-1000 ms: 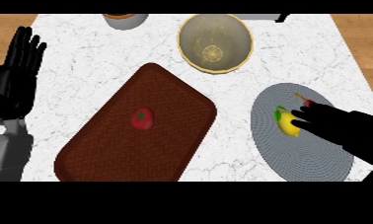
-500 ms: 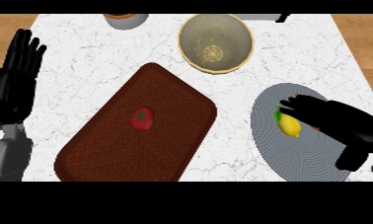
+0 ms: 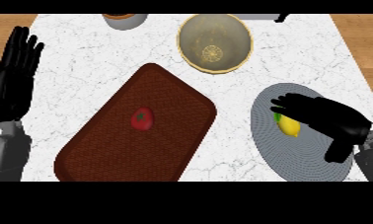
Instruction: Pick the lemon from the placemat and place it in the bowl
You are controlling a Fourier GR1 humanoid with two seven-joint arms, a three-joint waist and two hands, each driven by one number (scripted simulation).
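Grasp step: right hand [image 3: 328, 117] reaches over small yellow lemon [image 3: 289, 126] on round grey placemat [image 3: 280, 151], near right; fingers not clearly clasping. Next: lift to far tan bowl [image 3: 215, 43]. Left hand [image 3: 18, 70] rests open, left edge.

The lemon [image 3: 289, 126] lies on the placemat [image 3: 291, 159] at right, the bowl [image 3: 215, 43] behind, a tray [image 3: 138, 128] left.
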